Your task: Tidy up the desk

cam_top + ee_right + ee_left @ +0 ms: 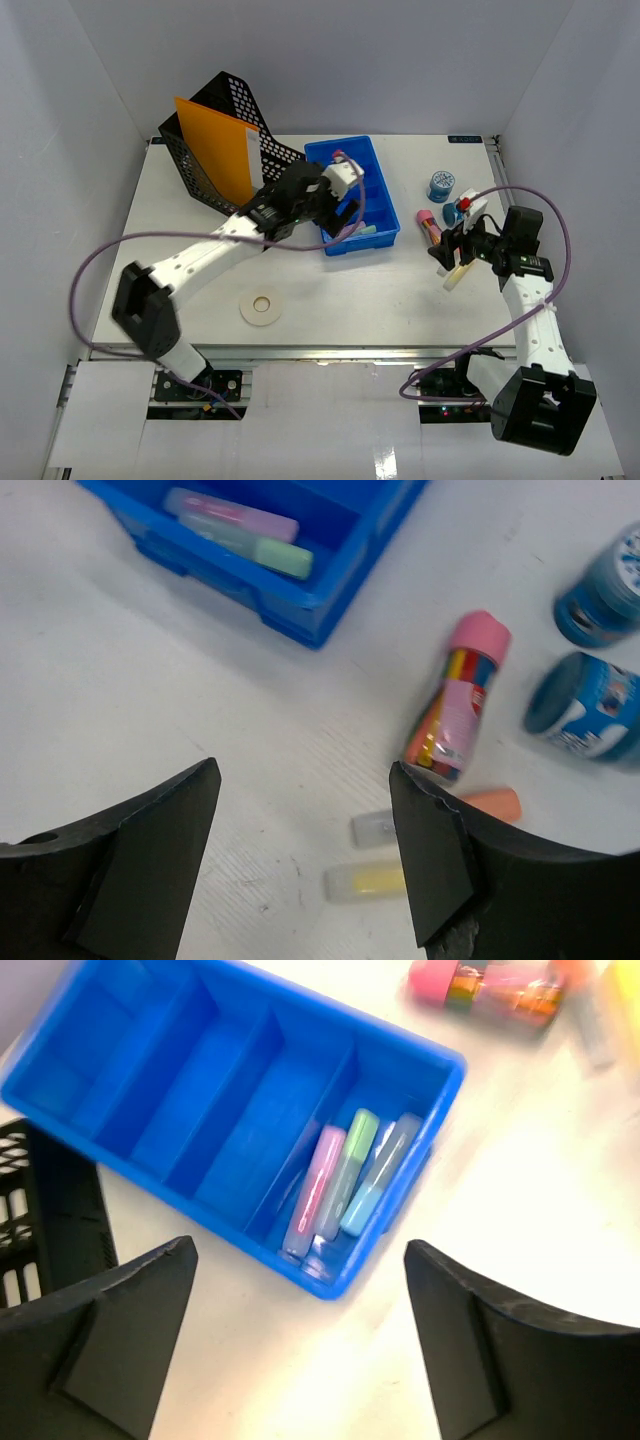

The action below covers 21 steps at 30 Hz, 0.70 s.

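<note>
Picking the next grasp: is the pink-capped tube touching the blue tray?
Apart. The right wrist view shows a strip of bare white desk between the pink-capped tube and the blue tray.

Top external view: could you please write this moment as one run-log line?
left pincer: open, above blue compartment tray | tray: three highlighters in end compartment | right pincer: open, empty, above desk
</note>
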Each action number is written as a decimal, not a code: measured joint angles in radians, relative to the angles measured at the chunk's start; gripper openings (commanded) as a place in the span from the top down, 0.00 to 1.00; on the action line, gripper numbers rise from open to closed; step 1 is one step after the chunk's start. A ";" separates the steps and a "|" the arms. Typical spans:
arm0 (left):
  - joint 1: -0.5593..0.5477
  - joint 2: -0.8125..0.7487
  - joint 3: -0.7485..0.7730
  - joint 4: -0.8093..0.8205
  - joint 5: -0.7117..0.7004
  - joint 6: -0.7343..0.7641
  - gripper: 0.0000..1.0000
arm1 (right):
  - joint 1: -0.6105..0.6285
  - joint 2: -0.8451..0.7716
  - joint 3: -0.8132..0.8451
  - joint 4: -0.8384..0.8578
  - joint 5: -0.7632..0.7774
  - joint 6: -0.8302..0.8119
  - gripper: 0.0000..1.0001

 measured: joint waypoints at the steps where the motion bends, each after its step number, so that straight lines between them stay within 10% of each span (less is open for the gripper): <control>1: 0.001 -0.096 -0.080 0.042 -0.003 -0.026 0.02 | -0.001 0.011 0.019 -0.007 0.054 0.031 0.26; 11: 0.016 -0.926 -0.746 0.265 -0.101 -0.260 0.02 | -0.014 0.153 0.097 -0.075 0.432 0.323 0.34; 21: 0.018 -1.110 -0.882 0.221 -0.204 -0.388 0.02 | -0.028 0.301 0.125 -0.097 0.602 0.559 0.37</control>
